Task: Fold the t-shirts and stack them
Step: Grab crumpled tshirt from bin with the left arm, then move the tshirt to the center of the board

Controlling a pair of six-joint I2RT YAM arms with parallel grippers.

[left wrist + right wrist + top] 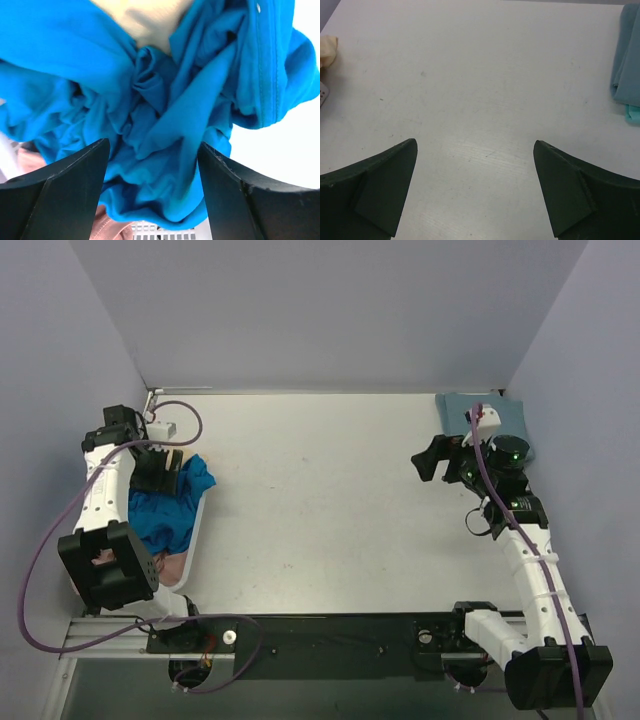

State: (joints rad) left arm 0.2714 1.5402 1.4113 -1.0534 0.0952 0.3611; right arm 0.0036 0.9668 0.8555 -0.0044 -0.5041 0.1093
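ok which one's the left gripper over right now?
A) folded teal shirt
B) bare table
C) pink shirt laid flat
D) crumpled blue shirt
D: the left wrist view shows the blue shirt bunched up right below the left gripper, between its open jaws; the teal shirt sits folded at the far right corner.

We see a plain, bright blue shirt (165, 125), a pale yellow shirt (145, 20), a dusty pink shirt (27, 159), a dull teal shirt (626, 55) and an off-white table (485, 75).
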